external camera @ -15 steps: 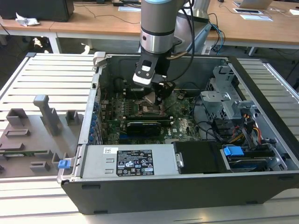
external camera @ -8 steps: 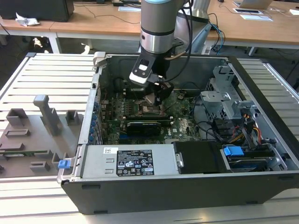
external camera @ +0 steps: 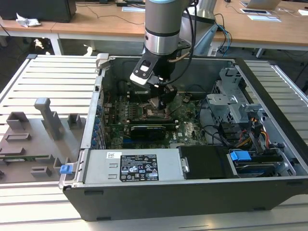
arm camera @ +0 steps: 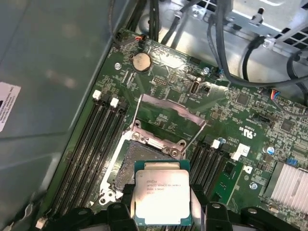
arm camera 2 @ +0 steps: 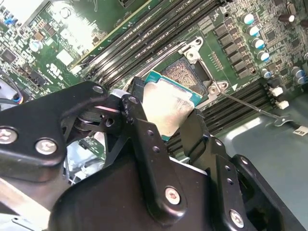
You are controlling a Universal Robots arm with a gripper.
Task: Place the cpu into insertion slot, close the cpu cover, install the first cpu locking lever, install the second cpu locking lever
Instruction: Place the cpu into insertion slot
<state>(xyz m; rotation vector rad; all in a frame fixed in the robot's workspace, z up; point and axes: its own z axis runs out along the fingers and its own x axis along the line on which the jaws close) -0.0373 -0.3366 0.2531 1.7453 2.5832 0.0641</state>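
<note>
the gripper (arm camera 2: 166, 126) is clamping the cpu (arm camera: 161, 197) between its two black fingers (arm camera 2: 144, 144), gripping it by opposite edges. the cpu is hanging silvery top up, partly over the slot (arm camera: 129, 161) and not seated in it. the cover (arm camera: 169, 107) is standing swung open beyond the slot. in the exterior view the arm (external camera: 162, 24) is reaching down into the open case (external camera: 192, 192).
</note>
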